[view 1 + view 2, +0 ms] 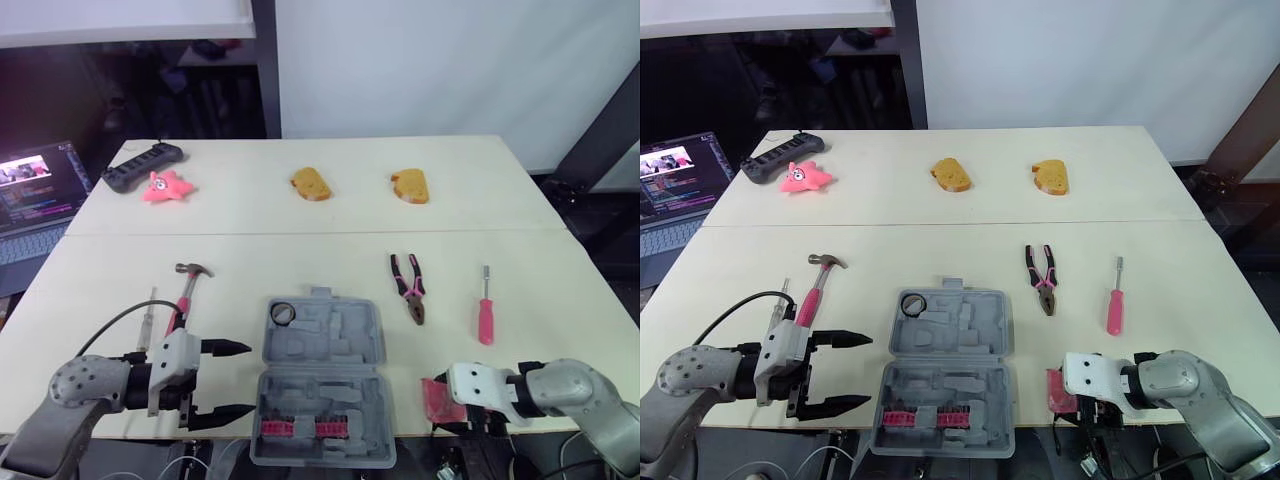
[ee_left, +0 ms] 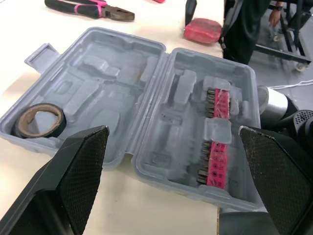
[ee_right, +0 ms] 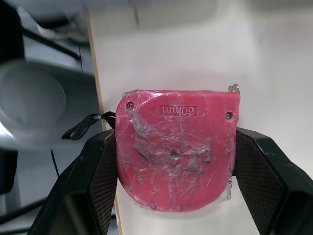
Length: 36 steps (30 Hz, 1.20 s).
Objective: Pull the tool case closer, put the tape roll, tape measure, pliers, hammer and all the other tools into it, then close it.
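Observation:
The grey tool case (image 1: pixel 322 375) lies open at the table's front middle, with the black tape roll (image 1: pixel 282 313) in its far left pocket and pink bit strips in the near half. My left gripper (image 1: pixel 250 378) is open just left of the case, nothing between its fingers. My right gripper (image 3: pixel 175 139) is shut on the red tape measure (image 1: pixel 434 398) at the table's front edge, right of the case. On the table lie the pink-handled hammer (image 1: pixel 185 295) on the left, the pliers (image 1: pixel 408 285) and a pink screwdriver (image 1: pixel 485 310) on the right.
A thin pale tool (image 1: pixel 148 318) lies beside the hammer. At the far side of the table sit two bread-shaped pieces (image 1: pixel 311 184) (image 1: pixel 411 186), a pink starfish toy (image 1: pixel 165 187) and a black controller (image 1: pixel 143 166). A laptop (image 1: pixel 35 195) stands off the table's left.

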Each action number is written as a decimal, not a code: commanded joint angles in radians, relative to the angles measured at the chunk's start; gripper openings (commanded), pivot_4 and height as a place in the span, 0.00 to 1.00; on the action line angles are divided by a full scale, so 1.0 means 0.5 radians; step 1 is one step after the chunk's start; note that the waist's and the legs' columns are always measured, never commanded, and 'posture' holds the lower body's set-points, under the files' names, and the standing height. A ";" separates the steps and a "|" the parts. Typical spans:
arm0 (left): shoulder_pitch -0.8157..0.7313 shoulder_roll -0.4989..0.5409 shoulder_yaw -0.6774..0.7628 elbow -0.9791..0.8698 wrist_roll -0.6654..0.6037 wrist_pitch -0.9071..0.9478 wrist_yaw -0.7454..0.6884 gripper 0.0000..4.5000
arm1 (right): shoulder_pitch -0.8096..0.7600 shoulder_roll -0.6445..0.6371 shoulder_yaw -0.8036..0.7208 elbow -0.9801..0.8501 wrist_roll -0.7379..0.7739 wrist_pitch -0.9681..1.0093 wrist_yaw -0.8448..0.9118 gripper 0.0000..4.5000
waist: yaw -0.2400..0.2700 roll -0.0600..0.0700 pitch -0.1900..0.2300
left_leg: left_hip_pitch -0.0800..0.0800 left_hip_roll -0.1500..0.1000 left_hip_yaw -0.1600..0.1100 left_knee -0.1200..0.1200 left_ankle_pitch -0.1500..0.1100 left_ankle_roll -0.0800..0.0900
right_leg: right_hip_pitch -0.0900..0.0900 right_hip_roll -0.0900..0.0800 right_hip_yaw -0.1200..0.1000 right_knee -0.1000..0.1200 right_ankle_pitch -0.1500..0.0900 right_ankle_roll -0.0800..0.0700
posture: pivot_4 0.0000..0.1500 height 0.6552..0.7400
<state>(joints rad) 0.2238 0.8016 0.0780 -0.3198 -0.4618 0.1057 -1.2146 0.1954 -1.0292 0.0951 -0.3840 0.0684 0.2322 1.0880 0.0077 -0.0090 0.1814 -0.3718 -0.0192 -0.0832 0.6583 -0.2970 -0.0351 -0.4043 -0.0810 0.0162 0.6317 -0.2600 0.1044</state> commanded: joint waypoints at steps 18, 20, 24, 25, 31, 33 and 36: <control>-0.278 -0.061 0.156 0.520 0.056 -0.136 0.081 1.00 | -2.087 0.523 1.146 -0.107 0.046 1.522 -0.163 0.65 | -0.048 0.002 0.002 | -0.006 0.000 -0.003 0.002 0.000 0.000 | -0.010 -0.002 -0.001 0.001 0.004 0.001 | 1.00 1.00; -0.285 -0.064 0.147 0.509 0.056 -0.136 0.076 1.00 | -2.178 0.542 1.295 0.052 -0.062 1.439 -0.128 0.65 | -0.038 0.002 0.002 | -0.007 -0.002 -0.002 0.002 0.000 0.000 | -0.009 -0.002 -0.002 0.001 0.004 0.002 | 1.00 1.00; -0.261 -0.074 0.132 0.464 0.068 -0.137 0.074 1.00 | -2.272 0.637 1.443 0.324 -0.206 1.284 -0.081 0.65 | -0.048 0.002 0.002 | -0.009 -0.003 -0.001 0.002 0.000 -0.001 | -0.011 -0.004 -0.001 0.001 0.006 0.005 | 1.00 1.00; -0.254 -0.077 0.128 0.454 0.069 -0.135 0.076 1.00 | -2.273 0.642 1.471 0.354 -0.235 1.252 -0.057 0.65 | -0.050 0.002 0.002 | -0.009 -0.003 -0.001 0.002 0.000 -0.001 | -0.012 -0.004 -0.001 0.002 0.007 0.006 | 1.00 1.00; -0.215 -0.086 0.123 0.397 0.072 -0.122 0.090 1.00 | -2.221 0.719 1.547 0.482 -0.357 1.158 0.004 0.65 | -0.056 0.003 0.002 | -0.008 -0.002 -0.001 0.001 0.000 -0.001 | -0.014 -0.002 -0.001 0.003 0.008 0.006 | 1.00 1.00; -0.208 -0.085 0.123 0.389 0.072 -0.121 0.092 1.00 | -2.193 0.740 1.547 0.528 -0.390 1.122 0.010 0.65 | -0.054 0.003 0.002 | -0.008 -0.002 -0.001 0.001 0.000 -0.001 | -0.014 -0.002 -0.001 0.004 0.008 0.005 | 1.00 1.00; -0.198 -0.085 0.121 0.374 0.070 -0.117 0.093 1.00 | -2.155 0.765 1.541 0.625 -0.448 1.040 0.003 0.65 | -0.053 0.003 0.002 | -0.008 -0.002 -0.001 0.001 0.000 -0.001 | -0.014 -0.002 -0.001 0.004 0.008 0.005 | 1.00 1.00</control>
<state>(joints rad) 0.1172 0.7580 0.1309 -0.1017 -0.4238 0.0531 -1.1695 -0.8795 -0.6472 0.8789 -0.0825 -0.1283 0.7827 1.0897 -0.0186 -0.0076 0.1825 -0.3756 -0.0201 -0.0836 0.6588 -0.2969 -0.0355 -0.4112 -0.0822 0.0159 0.6338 -0.2558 0.1069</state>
